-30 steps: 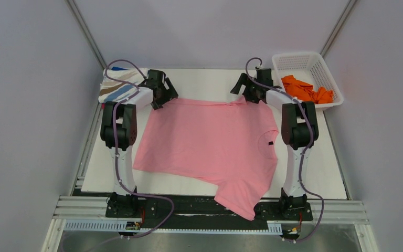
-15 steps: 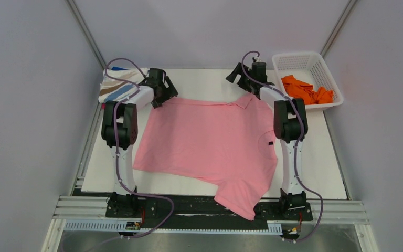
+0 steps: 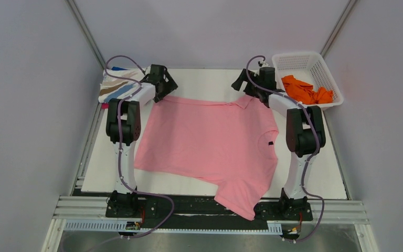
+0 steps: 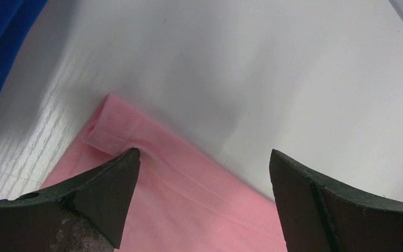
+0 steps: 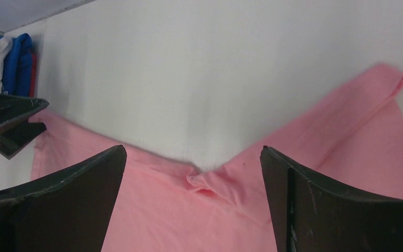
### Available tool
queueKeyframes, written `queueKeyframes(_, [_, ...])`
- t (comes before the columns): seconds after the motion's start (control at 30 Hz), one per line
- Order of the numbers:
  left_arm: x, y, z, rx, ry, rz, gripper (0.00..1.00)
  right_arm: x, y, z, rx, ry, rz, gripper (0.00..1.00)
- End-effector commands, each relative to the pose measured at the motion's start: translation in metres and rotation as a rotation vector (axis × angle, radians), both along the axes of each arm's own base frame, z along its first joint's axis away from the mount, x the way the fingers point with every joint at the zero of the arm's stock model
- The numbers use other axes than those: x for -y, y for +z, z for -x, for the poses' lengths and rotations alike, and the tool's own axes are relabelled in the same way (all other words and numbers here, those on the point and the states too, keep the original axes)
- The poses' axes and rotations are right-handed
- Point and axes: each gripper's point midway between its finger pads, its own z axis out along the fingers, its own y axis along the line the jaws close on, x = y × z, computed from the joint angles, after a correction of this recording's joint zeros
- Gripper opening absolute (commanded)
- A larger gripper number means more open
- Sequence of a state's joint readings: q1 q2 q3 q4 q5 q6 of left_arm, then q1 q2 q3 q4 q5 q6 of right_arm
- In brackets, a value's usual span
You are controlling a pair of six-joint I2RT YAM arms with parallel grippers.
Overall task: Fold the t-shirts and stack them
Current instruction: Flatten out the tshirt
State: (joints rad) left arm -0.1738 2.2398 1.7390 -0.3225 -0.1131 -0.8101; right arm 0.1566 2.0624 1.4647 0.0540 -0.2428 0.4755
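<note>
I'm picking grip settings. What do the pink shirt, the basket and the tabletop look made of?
Pink shirt: soft matte knit cloth, likely cotton; it wrinkles and shows stitched hems. Basket: white moulded plastic, judging by its rigid lattice walls. Tabletop: hard white board with a faint woodgrain texture, perhaps laminate.

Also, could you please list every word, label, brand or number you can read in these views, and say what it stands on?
None can be read.
The small black patch on the pink t-shirt is too small to tell whether it bears text.
The white basket, the folded stack and the table show no print.
</note>
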Motion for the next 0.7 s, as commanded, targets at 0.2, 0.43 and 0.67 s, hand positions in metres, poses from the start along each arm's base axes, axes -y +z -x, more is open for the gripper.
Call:
queueKeyframes(0.2, [-0.015, 0.023, -0.049, 0.152, 0.082, 0.021, 1.0, 0.021, 0.01, 0.053, 0.005, -0.012, 0.098, 1.0])
queueKeyframes(0.43, [-0.007, 0.012, -0.07, 0.155, 0.078, 0.057, 1.0, 0.014, -0.011, 0.085, -0.105, 0.024, 0.055, 1.0])
queueKeyframes(0.67, [-0.002, 0.025, -0.086, 0.205, 0.085, 0.098, 1.0, 0.012, -0.036, 0.095, -0.189, 0.024, 0.035, 1.0])
